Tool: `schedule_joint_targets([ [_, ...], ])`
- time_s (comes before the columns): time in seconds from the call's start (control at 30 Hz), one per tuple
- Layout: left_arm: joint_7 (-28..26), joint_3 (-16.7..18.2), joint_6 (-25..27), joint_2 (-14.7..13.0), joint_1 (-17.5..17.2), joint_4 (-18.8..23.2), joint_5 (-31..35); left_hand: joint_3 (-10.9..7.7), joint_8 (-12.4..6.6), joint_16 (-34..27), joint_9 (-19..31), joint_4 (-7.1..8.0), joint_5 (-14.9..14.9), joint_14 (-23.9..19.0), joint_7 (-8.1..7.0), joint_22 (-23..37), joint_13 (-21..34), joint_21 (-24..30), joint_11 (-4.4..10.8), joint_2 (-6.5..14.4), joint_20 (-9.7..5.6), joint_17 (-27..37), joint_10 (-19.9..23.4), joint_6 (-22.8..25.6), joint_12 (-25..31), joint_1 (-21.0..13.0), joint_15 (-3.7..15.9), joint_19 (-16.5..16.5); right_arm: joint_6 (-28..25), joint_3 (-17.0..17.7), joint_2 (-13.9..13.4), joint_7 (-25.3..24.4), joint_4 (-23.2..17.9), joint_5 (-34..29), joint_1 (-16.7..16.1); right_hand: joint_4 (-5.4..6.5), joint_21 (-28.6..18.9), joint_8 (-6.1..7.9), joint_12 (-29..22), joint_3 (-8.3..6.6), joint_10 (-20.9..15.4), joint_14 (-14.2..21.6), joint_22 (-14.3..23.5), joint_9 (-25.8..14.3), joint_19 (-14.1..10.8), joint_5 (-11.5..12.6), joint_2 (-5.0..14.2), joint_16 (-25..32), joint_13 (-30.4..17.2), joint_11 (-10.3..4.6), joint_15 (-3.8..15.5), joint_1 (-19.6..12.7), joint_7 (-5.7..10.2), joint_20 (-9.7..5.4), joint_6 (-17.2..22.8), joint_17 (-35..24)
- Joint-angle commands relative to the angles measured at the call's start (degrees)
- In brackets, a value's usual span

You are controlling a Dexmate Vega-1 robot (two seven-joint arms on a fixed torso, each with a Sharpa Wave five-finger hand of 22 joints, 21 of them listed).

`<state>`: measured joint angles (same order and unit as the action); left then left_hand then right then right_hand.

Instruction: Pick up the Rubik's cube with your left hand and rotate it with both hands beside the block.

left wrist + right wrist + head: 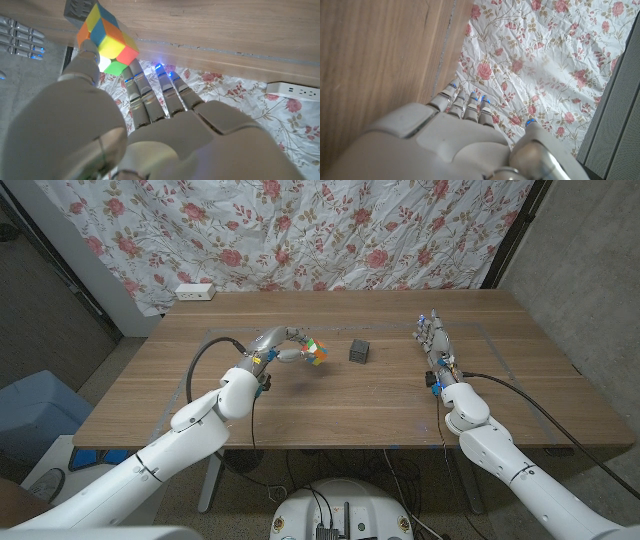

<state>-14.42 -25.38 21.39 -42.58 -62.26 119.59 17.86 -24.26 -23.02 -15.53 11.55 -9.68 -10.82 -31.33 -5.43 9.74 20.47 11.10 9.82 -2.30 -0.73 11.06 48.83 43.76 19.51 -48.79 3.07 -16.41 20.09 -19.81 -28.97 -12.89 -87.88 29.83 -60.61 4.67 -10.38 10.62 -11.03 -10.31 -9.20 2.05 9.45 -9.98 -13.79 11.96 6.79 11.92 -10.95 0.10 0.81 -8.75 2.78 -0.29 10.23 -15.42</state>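
My left hand (pixel 283 343) holds the Rubik's cube (pixel 315 352) above the table, left of the small dark block (pixel 359 351). In the left wrist view the multicoloured cube (pixel 107 40) is pinched between my thumb and fingers (pixel 142 95), with the block (pixel 75 10) just beyond it. My right hand (pixel 434 340) stands at the right side of the table with its fingers straight and apart, holding nothing. The right wrist view shows that hand (pixel 465 130) with its fingers (pixel 470 105) stretched out beside the table's wood.
A white power strip (pixel 194 292) lies at the table's back left edge. A flowered cloth (pixel 300 230) hangs behind the wooden table (pixel 330 395). Black cables run along both arms.
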Motion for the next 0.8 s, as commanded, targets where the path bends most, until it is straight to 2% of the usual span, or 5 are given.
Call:
schedule_joint_targets([
  [0.03,-4.76,1.83,-2.76,2.39,-1.40,-1.44,-10.10,0.09,-0.73,-0.18,0.36,0.03,-0.39,-0.59,1.18,0.19,0.28,0.08,2.90,1.77,0.33,0.14,3.03,1.97,0.29,-0.99,8.09,-0.19,0.18,-0.20,0.06,0.17,0.17,-0.22,0.11,0.18,-0.33,0.18,-0.15,-0.40,-0.30,0.21,0.14,-0.18,-0.24,0.30,0.30,0.32,0.05,0.20,-0.17,0.18,0.07,0.01,0.28,-0.09],
  [0.47,-7.42,2.40,-6.81,4.08,-1.76,-3.12,-17.68,0.41,-0.41,-0.18,0.38,0.07,-0.39,-0.58,1.35,0.21,0.44,-0.02,2.86,1.77,0.51,0.12,3.02,1.74,0.13,-0.84,8.10,0.10,0.25,-0.41,-0.42,-0.43,-0.58,-1.42,-0.59,0.05,-0.34,0.18,-0.15,-0.61,-0.30,0.18,0.15,-0.18,-0.25,0.31,0.27,0.33,0.05,0.18,-0.42,0.28,0.15,0.25,0.31,-0.02],
  [0.8,-8.07,1.80,-10.48,4.86,-1.05,-5.14,-21.33,0.81,0.15,0.04,0.42,0.13,-0.39,-0.06,1.41,0.24,0.60,-0.05,2.74,1.68,1.00,0.07,2.05,1.04,-0.45,-0.56,8.07,0.27,-1.17,-0.81,-2.57,-2.10,-3.11,-5.50,-1.16,-0.07,-0.38,0.20,-0.17,-0.68,-0.35,0.17,0.15,-0.18,-0.35,0.30,0.17,0.36,0.05,0.07,-0.23,0.32,0.18,0.18,0.38,0.01],
])
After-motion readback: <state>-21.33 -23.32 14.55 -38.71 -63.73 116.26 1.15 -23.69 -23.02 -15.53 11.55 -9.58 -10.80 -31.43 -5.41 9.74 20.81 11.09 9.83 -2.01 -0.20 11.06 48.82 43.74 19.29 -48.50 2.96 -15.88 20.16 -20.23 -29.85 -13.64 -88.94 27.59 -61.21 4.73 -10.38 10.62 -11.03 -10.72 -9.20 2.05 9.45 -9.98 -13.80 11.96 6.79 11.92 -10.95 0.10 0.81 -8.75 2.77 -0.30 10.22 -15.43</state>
